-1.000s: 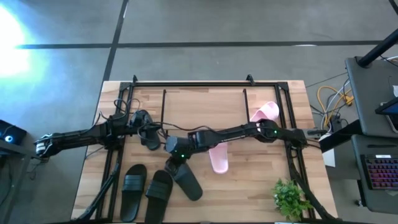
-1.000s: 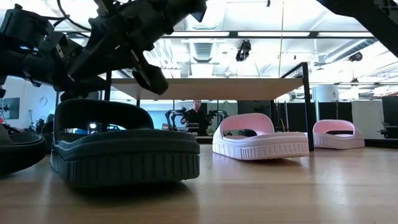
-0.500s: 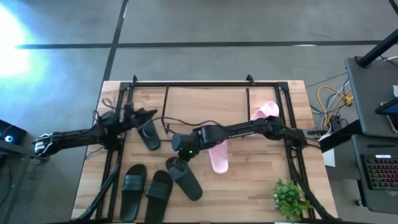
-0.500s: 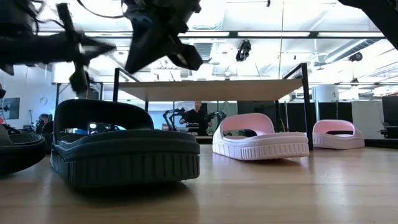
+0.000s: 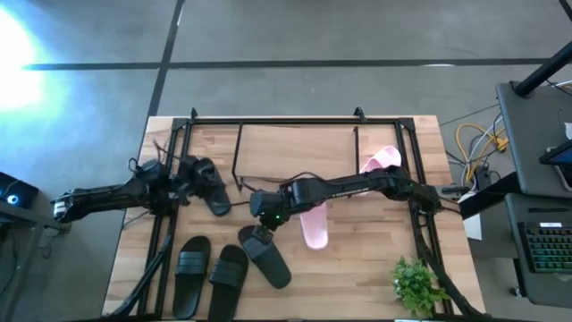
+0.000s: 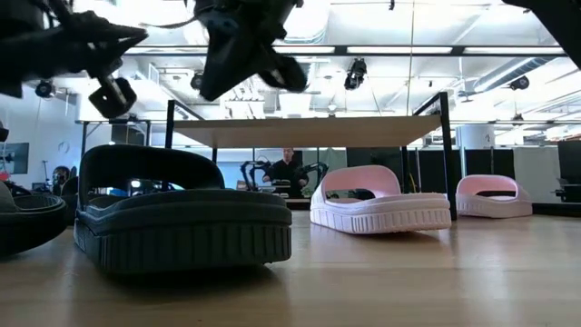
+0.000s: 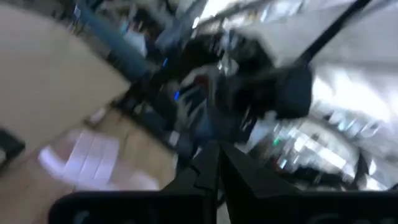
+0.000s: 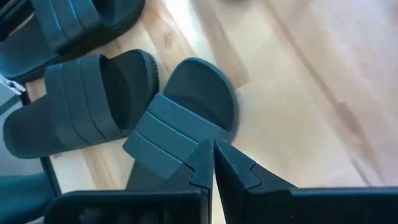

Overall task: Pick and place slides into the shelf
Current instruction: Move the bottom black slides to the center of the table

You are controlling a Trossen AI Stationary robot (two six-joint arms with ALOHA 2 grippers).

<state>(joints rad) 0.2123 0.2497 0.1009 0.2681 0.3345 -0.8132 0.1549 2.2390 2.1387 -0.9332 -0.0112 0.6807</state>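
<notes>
Right tool (image 5: 261,225), clenched empty, points down over a black slide (image 5: 265,257); left tool (image 5: 189,172) clenched too.

Two dark arms are reaching in from nine and three o'clock. The left gripper (image 5: 190,170) is pointing toward three o'clock with fingers pressed together. The right gripper (image 5: 257,234) is hanging near the centre, aiming downward, fingers (image 8: 200,163) closed.

A small green potted plant (image 5: 415,283) sits at the lower right of the wooden tabletop (image 5: 357,286) in the high view. Right of the table stands a grey desk (image 5: 536,134) with a keyboard (image 5: 547,246) at the frame's right edge; yellow cables (image 5: 474,143) loop beside it. In the low view, a person (image 6: 288,171) stands far back at centre.
</notes>
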